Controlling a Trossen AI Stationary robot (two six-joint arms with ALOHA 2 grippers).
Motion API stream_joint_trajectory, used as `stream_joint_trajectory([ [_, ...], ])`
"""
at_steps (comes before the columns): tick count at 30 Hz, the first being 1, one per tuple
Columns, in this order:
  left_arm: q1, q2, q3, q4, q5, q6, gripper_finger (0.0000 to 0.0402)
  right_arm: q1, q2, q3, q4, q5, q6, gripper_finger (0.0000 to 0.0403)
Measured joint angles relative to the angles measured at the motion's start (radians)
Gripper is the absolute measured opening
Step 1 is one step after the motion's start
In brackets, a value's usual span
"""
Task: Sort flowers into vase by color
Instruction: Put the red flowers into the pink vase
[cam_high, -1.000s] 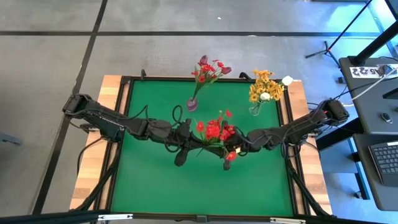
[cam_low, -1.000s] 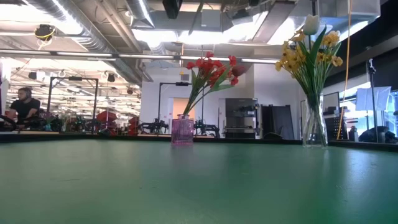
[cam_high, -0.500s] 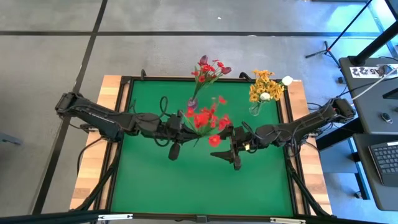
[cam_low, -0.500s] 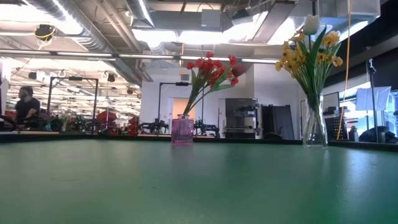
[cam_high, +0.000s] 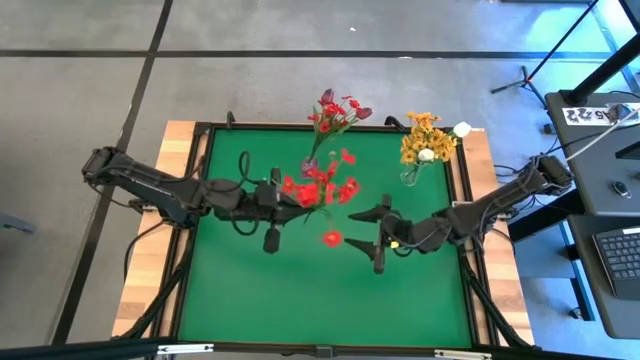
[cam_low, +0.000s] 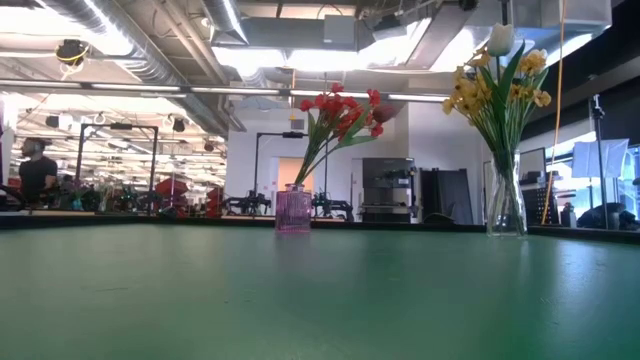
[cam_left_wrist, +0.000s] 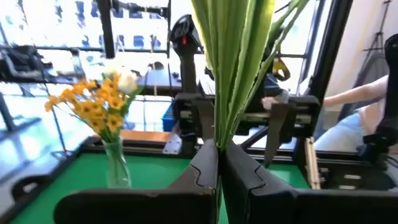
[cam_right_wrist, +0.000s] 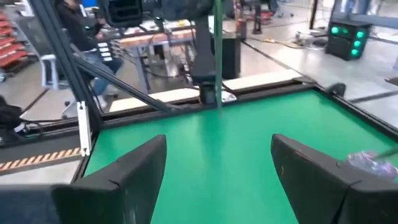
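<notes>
The right gripper (cam_high: 378, 240) had just let go, fingers spread wide, and the left gripper (cam_high: 268, 196), clamped on the green stems, carried the red blossom spray (cam_high: 322, 185) over the green surface (cam_high: 300, 290) toward the far purple vase (cam_high: 309, 167) holding red flowers.

Work table (cam_high: 300, 290) with a green mat framed in black, pale wood showing along both side edges. Two vases stand directly on the mat, both toward the far edge – a small purple glass vase (cam_low: 292, 211) holding red sprays and dark tulips (cam_high: 335, 112), and, nearer the right far corner, a taller clear glass vase (cam_low: 506, 205) holding yellow-orange sprays and white tulips (cam_high: 428, 138). The two vases stand well apart – green surface lies between them
</notes>
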Motion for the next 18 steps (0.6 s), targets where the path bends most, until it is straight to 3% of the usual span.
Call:
stream_joint_trajectory([
  [7,0.061,-0.030,-0.017,0.012,-0.011,0.051,0.0000,0.073,0.000,-0.034,-0.059,0.082,0.039,0.0289],
  [13,0.180,-0.043,-0.115,0.094,0.129,0.034,0.0000,0.110,0.000,-0.136,-0.053,0.156,0.101,0.0289],
  [18,0.282,-0.047,-0.184,0.209,0.206,0.023,0.0000,0.108,-0.015,-0.197,-0.005,0.144,0.118,0.0289],
])
